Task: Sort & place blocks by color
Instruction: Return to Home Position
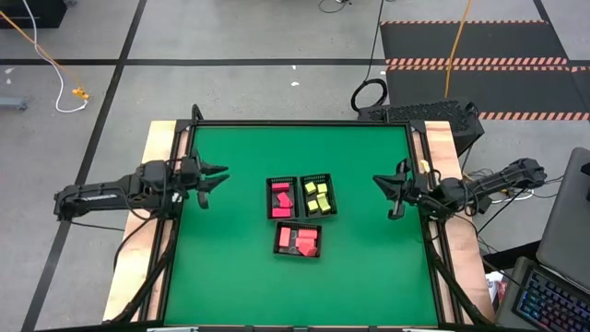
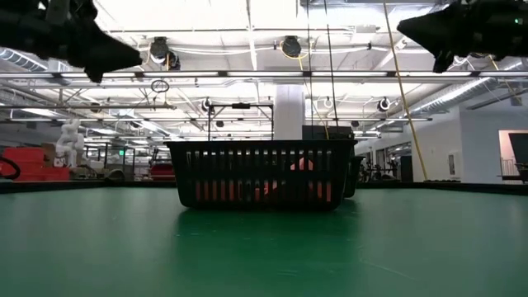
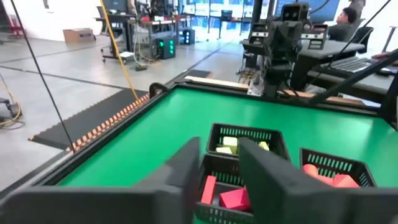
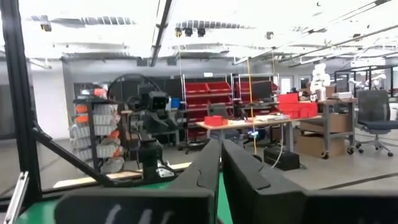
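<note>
Three black mesh trays stand together at the table's middle. The far left tray (image 1: 281,197) holds red blocks (image 1: 280,198). The far right tray (image 1: 319,195) holds yellow-green blocks (image 1: 317,197). The near tray (image 1: 299,240) holds more red blocks (image 1: 306,242). In the left wrist view the yellow-green blocks (image 3: 229,144) and red blocks (image 3: 231,198) lie inside the trays. My left gripper (image 1: 221,180) hovers open above the table's left part and touches nothing. My right gripper (image 1: 378,184) hovers above the right part, its fingers (image 4: 208,168) close together, empty.
Green table surface (image 1: 240,267) lies around the trays on all sides. The low view shows the near tray's mesh wall (image 2: 260,173) with both grippers high above the table. A laptop (image 1: 562,277) sits off the table at the right.
</note>
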